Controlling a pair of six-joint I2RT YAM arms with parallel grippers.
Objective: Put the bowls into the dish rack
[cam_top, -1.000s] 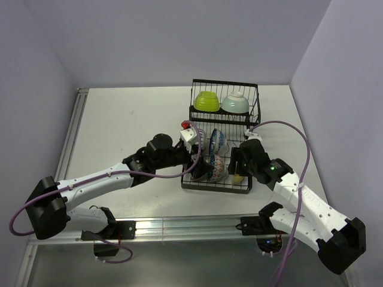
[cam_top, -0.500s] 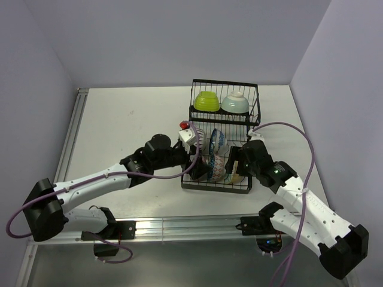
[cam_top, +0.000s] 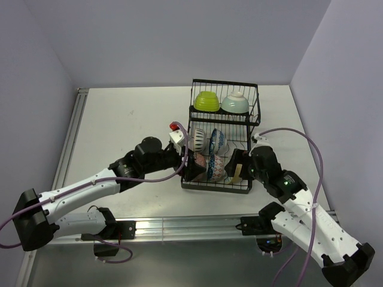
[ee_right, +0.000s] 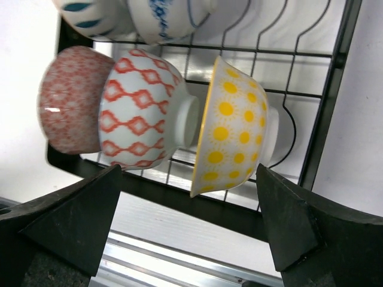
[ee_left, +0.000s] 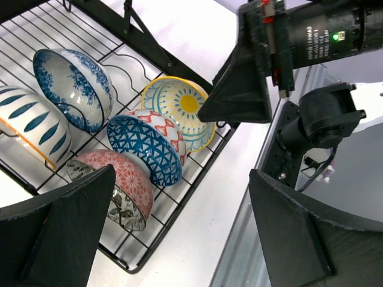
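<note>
Bowls all sit inside the dish rack (cam_top: 216, 188). The lime green bowl (cam_top: 206, 100) and the mint bowl (cam_top: 235, 103) lie upturned in the raised basket at 12 o'clock, and five patterned ones stand on edge in the slots below. Among these, the yellow sun bowl (ee_right: 230, 128) occupies the 5 o'clock corner, with the red-diamond bowl (ee_right: 140, 116) just beside it.

Edges: the rack's 3 o'clock side lies well away from the edge of the counter (cam_top: 131, 119), and its 6 o'clock side lies near the metal rail (cam_top: 179, 226). Open counter spreads from 9 to 11 o'clock.

The left gripper (cam_top: 190, 164) hovers at the rack's 8 o'clock corner, fingers wide apart and holding nothing. The right gripper (ee_right: 191, 221) faces the yellow sun bowl from 4 o'clock, fingers also spread wide and clear of it.

Change noted: a second ago the right gripper was narrowed at the yellow sun bowl; it has since opened and drawn back. The left arm has withdrawn slightly toward 8 o'clock.
</note>
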